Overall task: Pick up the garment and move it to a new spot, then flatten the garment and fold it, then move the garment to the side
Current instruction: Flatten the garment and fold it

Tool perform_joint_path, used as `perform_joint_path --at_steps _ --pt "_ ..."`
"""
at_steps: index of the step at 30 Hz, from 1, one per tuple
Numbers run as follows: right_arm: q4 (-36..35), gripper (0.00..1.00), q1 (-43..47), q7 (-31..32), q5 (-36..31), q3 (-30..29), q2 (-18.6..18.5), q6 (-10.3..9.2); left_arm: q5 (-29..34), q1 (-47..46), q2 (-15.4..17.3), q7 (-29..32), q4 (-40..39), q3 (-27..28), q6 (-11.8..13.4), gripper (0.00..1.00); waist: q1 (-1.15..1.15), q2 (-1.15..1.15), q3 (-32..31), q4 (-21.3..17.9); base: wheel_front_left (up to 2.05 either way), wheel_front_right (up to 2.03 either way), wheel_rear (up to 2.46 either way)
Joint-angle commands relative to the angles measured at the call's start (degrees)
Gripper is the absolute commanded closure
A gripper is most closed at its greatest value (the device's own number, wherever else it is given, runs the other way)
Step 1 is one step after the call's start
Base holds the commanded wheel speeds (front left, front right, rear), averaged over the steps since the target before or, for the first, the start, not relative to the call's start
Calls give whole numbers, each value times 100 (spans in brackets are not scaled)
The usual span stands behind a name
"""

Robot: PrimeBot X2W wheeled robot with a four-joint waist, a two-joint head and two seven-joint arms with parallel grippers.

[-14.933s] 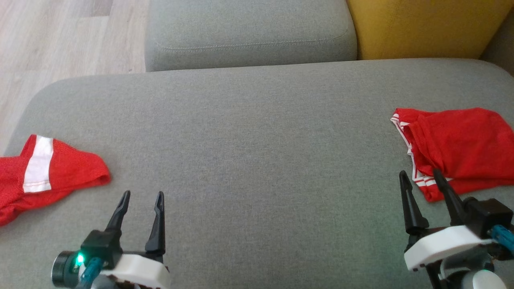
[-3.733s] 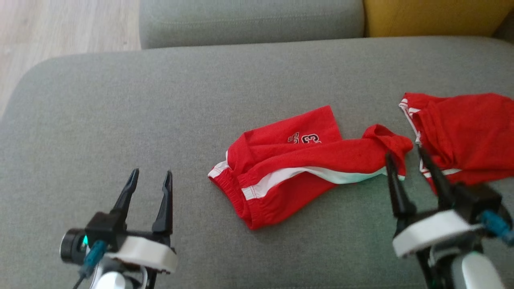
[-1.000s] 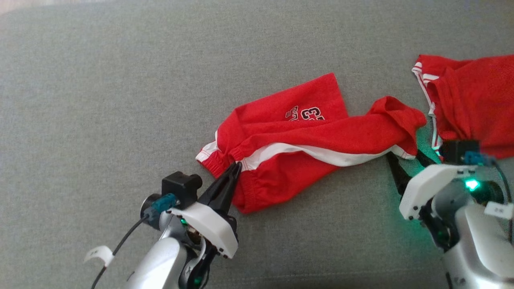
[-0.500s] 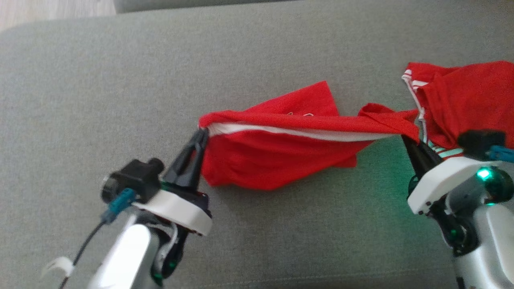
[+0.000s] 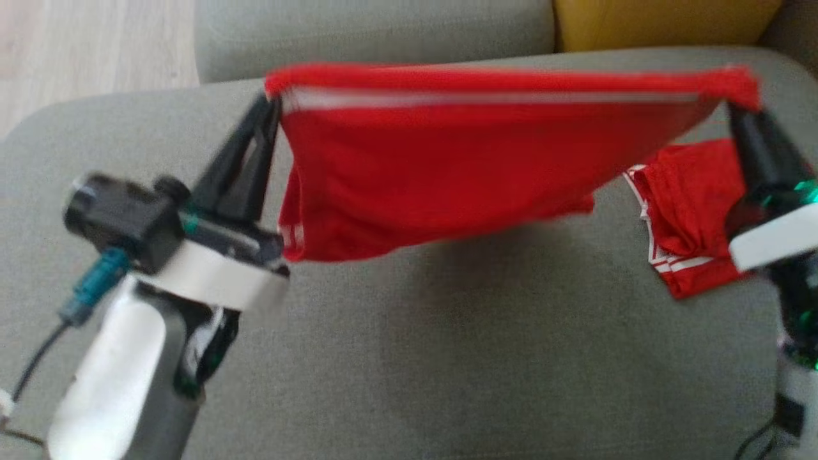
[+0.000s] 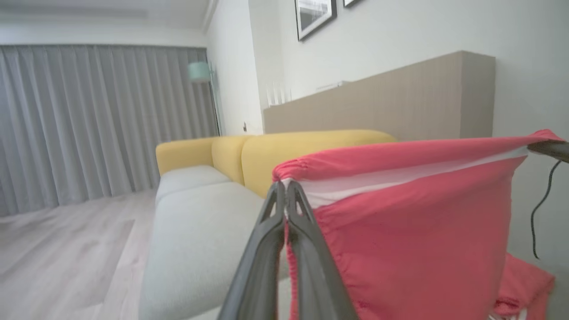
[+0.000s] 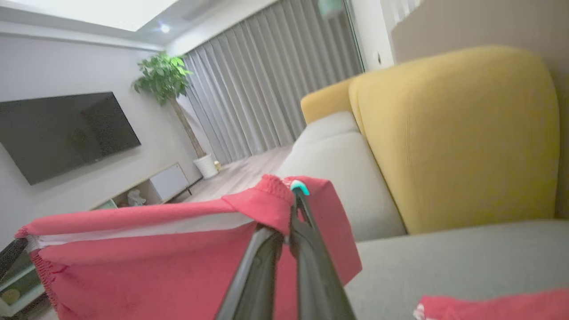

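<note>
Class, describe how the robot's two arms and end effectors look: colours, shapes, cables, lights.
The left end effector has two long, tapering black fingers on a curved white housing, with a black camera block, a teal connector and a dark cable. Its forearm is silvery white. The right end effector looks alike, with a green light.

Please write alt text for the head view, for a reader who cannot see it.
The left gripper and the right gripper, each shut on one end, hold red shorts with a white stripe stretched in the air above a grey sofa seat. Another red garment lies at the right.
</note>
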Motion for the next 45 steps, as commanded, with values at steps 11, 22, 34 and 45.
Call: perform_joint_path --at_steps 11,22,34,45 --pt "-509 100 -790 412 -65 -163 187 39 -30 -944 98 226 -501 410 97 100 0 0 -403 62 0 0 0" --pt "65 100 -1348 296 -312 -157 320 39 -238 -1378 -72 -57 254 481 42 100 0 0 21 106 0 0 0" --pt "3324 100 -4295 -1343 -821 573 401 39 -315 -4193 -663 -1028 3584 575 -502 100 0 0 971 133 0 0 0" --pt "6504 100 -4644 -2380 -1103 1960 485 39 -608 -4219 -1199 -1090 6385 679 -675 100 0 0 1280 146 0 0 0"
